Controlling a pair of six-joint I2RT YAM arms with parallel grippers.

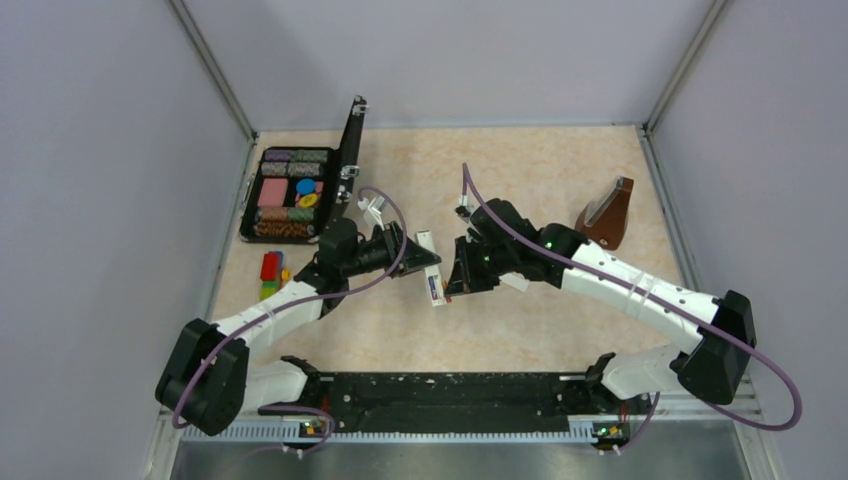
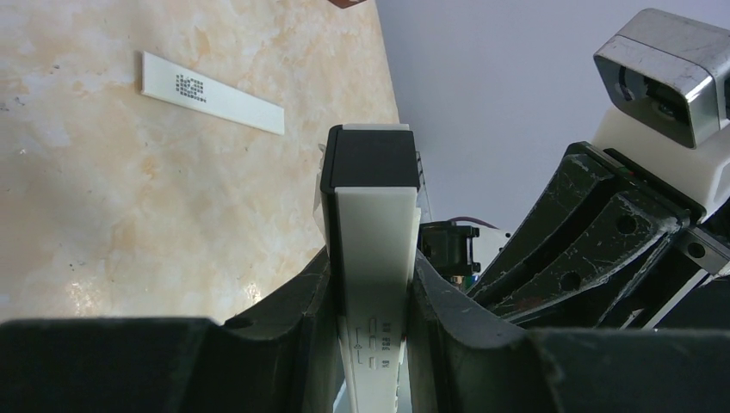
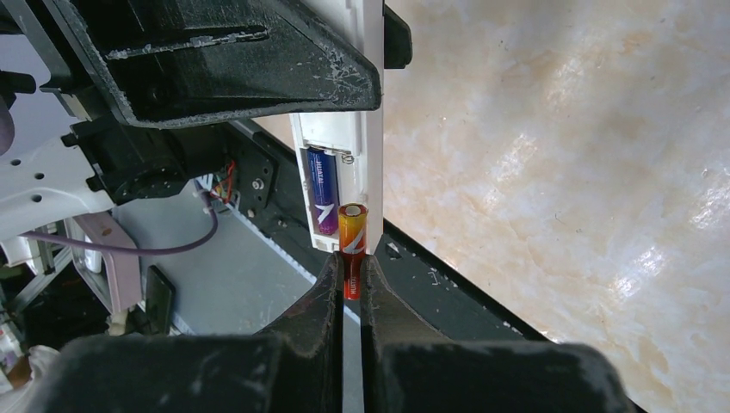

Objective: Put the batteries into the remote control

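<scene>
The right gripper (image 3: pixel 351 274) is pinching the reddish battery (image 3: pixel 353 225) by its lower half, the two black fingers pressed against its sides. The battery's free end is pointing into the open compartment of the remote control (image 3: pixel 334 136), reaching just over the compartment's near edge. The purple battery (image 3: pixel 322 191) is already lying in the bay alongside, and the reddish one is lining up with the empty bay next to it. How far in it is sitting cannot be told.

The left gripper (image 2: pixel 372 288) is clamping the remote control (image 2: pixel 370 225) across its narrow width, holding the white bar lengthwise with its dark end sticking out past the fingers. In the top view the two grippers are meeting above the middle of the table (image 1: pixel 520 170), the left gripper (image 1: pixel 415 262) and right gripper (image 1: pixel 455 276) facing each other with the remote control (image 1: pixel 436 288) between them.

A flat white strip (image 2: pixel 211 92) with dark print is lying on the table, apart from both grippers. Farther out, a brown metronome (image 1: pixel 608 215) is standing near the right wall, an open black case (image 1: pixel 290 192) of coloured pieces is sitting at the far left, and stacked toy blocks (image 1: pixel 271 275) are sitting near the left arm.
</scene>
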